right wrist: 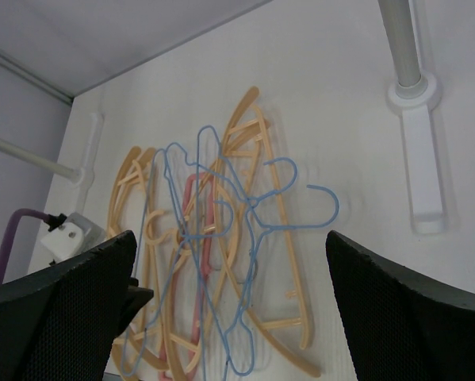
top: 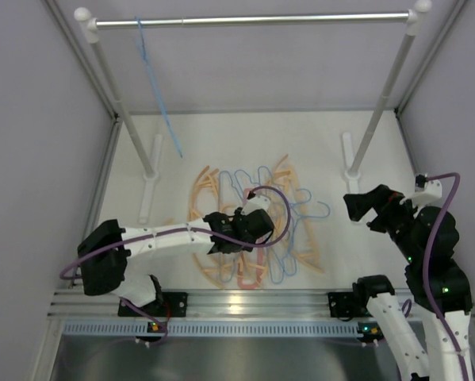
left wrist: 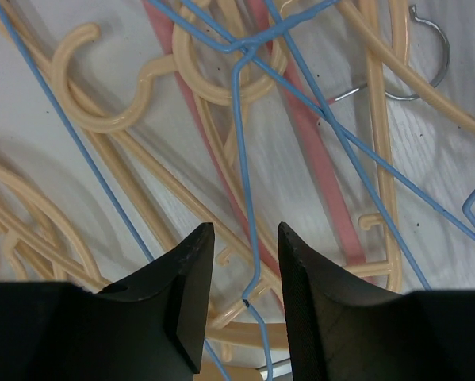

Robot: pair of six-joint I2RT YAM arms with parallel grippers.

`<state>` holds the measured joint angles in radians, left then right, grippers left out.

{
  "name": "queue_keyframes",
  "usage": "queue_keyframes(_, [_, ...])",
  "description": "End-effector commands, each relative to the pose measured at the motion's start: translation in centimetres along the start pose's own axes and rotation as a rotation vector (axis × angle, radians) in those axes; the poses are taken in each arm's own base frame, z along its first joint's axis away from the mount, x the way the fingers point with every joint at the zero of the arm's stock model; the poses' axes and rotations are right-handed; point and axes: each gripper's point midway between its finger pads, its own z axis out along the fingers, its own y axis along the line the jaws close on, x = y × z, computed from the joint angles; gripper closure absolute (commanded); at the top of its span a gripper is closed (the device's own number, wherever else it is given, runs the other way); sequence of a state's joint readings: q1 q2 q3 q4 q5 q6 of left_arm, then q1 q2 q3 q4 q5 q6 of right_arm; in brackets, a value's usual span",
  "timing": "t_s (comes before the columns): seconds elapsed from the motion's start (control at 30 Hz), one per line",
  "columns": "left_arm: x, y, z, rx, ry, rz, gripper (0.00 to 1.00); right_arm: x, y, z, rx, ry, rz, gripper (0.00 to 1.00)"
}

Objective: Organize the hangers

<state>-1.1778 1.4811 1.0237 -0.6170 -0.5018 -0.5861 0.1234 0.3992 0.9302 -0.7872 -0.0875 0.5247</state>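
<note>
A tangled pile of hangers lies mid-table: peach-orange ones [top: 199,190], thin light-blue wire ones [top: 310,211] and a pink-red one [top: 249,279]. One more light-blue hanger [top: 156,83] hangs on the silver rail at its left end. My left gripper [top: 249,226] is low over the pile and partly open. In the left wrist view [left wrist: 244,232] a blue wire [left wrist: 241,119] runs between the jaws without touching them, above peach hangers [left wrist: 102,119], the pink-red one [left wrist: 320,167] and its metal hook [left wrist: 427,63]. My right gripper [top: 364,208] is wide open and empty to the right of the pile [right wrist: 213,262].
The silver rail [top: 253,19] spans the back on two white posts, left [top: 126,119] and right [top: 384,103], with feet on the table [right wrist: 415,95]. Grey walls close in both sides. A metal track [top: 245,305] runs along the near edge.
</note>
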Motion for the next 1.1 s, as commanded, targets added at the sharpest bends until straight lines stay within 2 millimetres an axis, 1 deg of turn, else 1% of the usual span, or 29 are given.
queue_keyframes(0.0, [0.1,-1.9,0.8,0.11,0.008,-0.01,0.57,0.4,-0.5,-0.3,0.022,0.007,-0.003,0.01])
queue_keyframes(0.23, [0.3,-2.4,2.0,0.125,0.023,0.005,0.59,0.7,-0.7,-0.2,0.025,0.012,-0.002,0.0])
queue_keyframes(0.27, [0.6,-2.3,2.5,0.117,0.037,0.009,0.59,0.7,-0.7,-0.2,0.025,0.012,0.0,0.01])
queue_keyframes(0.33, [0.5,-2.3,2.9,0.114,0.039,0.004,0.59,0.7,-0.8,-0.2,0.026,0.011,-0.002,0.01])
queue_keyframes(0.5, [0.3,-1.5,4.1,0.094,0.051,-0.015,0.6,0.7,-0.9,-0.2,0.026,0.01,-0.014,0.01])
queue_keyframes(0.7, [0.2,-1.3,4.4,0.111,0.054,-0.007,0.61,1.0,-1.0,-0.2,0.027,0.016,-0.017,0.01])
queue_keyframes(0.93, [0.6,-1.6,4.5,0.125,0.062,0.004,0.63,1.3,-1.2,0.0,0.031,0.023,-0.016,0.01])
queue_keyframes(1.07, [0.9,-1.6,5.1,0.115,0.074,0.009,0.64,1.4,-1.2,0.1,0.032,0.024,-0.018,0.01])
